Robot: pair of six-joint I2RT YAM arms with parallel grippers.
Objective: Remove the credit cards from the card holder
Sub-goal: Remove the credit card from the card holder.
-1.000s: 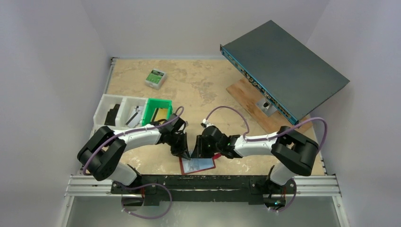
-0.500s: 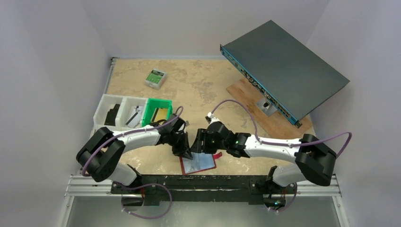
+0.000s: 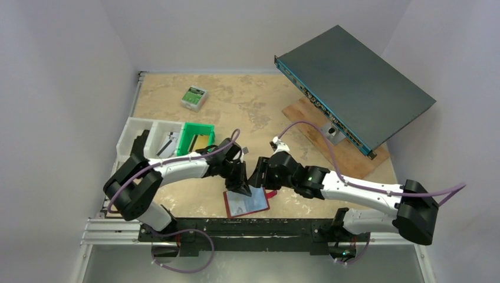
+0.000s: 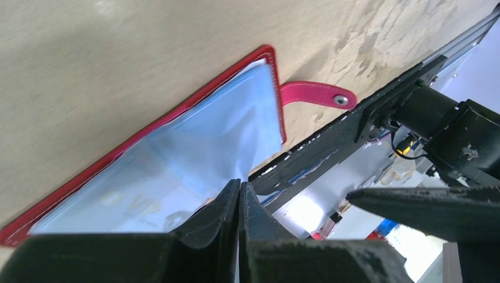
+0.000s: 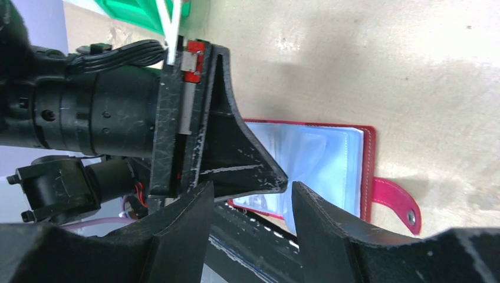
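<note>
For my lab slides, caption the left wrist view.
Left end effector, closed, tips at the pale blue pocket of the open red card holder, its snap tab unfastened.

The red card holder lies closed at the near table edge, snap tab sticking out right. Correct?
No: the card holder lies open, pale blue pockets facing up, as the left wrist view shows. It is at the near edge, snap tab out right.

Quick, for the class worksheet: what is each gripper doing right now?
Left gripper: closed, pinching the pale blue pocket of the card holder.
Right gripper: open, holding nothing.
</note>
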